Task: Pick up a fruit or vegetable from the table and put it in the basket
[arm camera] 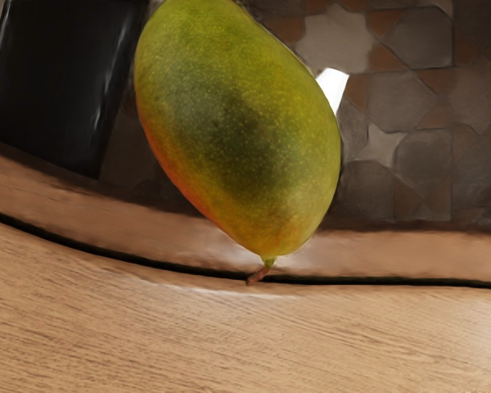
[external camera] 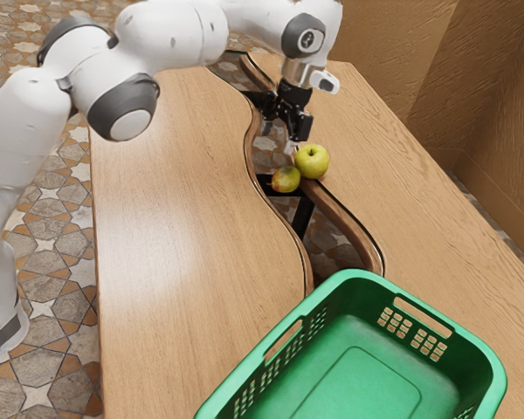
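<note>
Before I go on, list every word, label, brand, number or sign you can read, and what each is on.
Readable text: none.
Arm's dark round joint cap: small pale mark, too small to read.
Green basket: no lettering seen.
Apple: no label seen.
Mango: no sticker or print seen.

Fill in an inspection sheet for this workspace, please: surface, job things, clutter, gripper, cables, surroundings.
Surface: wooden table with a curving middle strip where the floor shows.
Job things: mango and yellow-green apple side by side at the strip, both outside the green basket.
Clutter: nothing seen.
Gripper: jaws open, holding nothing, close to the fruits; its white arm comes from the exterior view's left.
Cables: nothing seen.
Surroundings: patterned floor tiles, brown walls.
</note>
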{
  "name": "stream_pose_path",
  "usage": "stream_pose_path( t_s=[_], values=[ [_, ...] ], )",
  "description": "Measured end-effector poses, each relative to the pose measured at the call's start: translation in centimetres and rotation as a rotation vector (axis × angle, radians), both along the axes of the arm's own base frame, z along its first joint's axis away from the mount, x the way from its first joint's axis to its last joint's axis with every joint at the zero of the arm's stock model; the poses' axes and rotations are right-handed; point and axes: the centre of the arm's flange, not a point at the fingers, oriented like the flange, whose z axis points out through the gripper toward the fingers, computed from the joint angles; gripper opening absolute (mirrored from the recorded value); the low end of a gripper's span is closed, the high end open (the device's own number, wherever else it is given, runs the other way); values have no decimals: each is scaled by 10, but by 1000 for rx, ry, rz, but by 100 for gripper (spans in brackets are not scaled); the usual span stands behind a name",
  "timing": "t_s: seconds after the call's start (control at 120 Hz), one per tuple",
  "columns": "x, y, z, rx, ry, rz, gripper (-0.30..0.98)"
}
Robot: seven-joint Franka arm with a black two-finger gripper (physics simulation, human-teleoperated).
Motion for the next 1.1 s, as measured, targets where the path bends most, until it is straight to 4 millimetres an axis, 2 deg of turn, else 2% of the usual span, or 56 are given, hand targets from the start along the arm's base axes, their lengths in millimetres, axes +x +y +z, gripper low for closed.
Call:
stream_pose_path(
  t_s=[0.05,0.108,0.233,0.4,0.517,0.567,0.625,0.767,0.9,1.1],
  values=[
    [3,-13,-10,-9,6,-19,68],
    [3,-14,-18,-13,12,-21,68],
    [-3,3,-14,4,-2,6,68],
    [-19,44,3,47,-25,74,68],
    [-23,54,0,52,-19,91,69],
    [-22,53,-3,51,-16,88,69],
    [-16,43,-7,44,-13,68,69],
    [12,14,-26,43,-17,9,68],
    [15,35,-31,50,-45,41,68],
    [29,28,-59,22,-38,29,69]
  ],
)
